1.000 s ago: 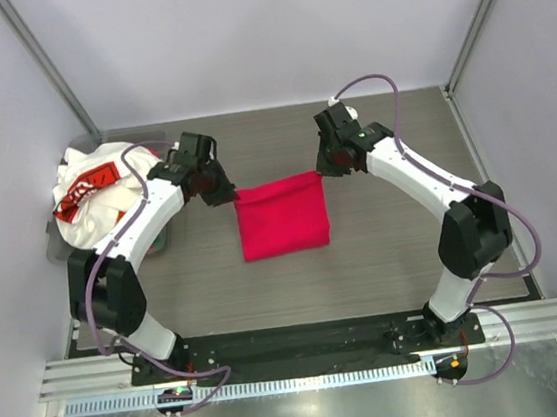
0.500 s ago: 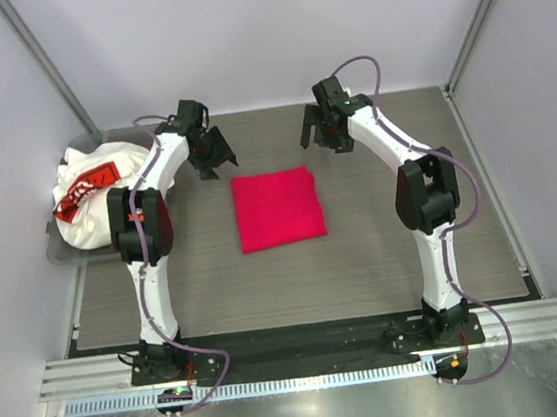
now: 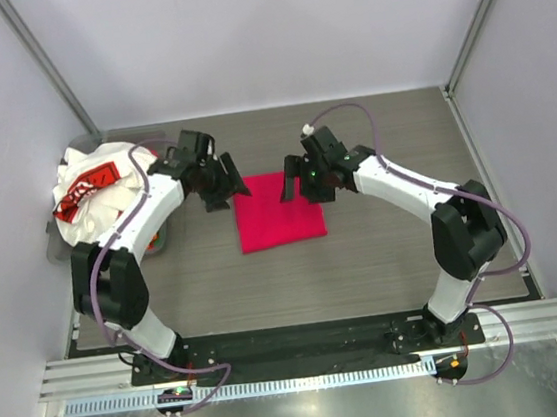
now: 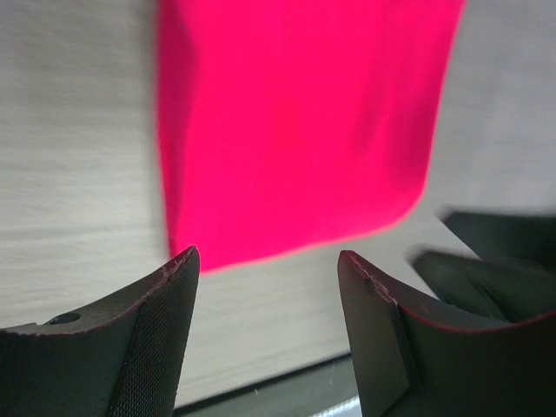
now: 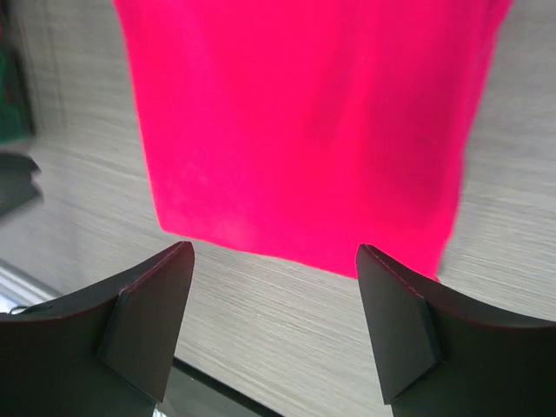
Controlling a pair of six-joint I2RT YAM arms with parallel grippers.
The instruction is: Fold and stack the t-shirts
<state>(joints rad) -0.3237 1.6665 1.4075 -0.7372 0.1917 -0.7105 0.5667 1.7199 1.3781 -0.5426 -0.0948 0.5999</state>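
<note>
Hovering hands over a folded red shirt (image 3: 279, 213) on the desk (image 3: 395, 256).
The red shirt lies flat as a near-square in the middle of the desk, between the two arms. The left hand (image 3: 224, 187) is at the shirt's far left corner and the right hand (image 3: 294, 182) at its far right edge. In each wrist view the fingers stand apart with nothing between them, and the red cloth shows beyond the tips. The white shirt (image 3: 95, 184), printed in red and black, lies crumpled in the bin (image 3: 57, 256) at the desk's left edge, well apart from the red shirt.
</note>
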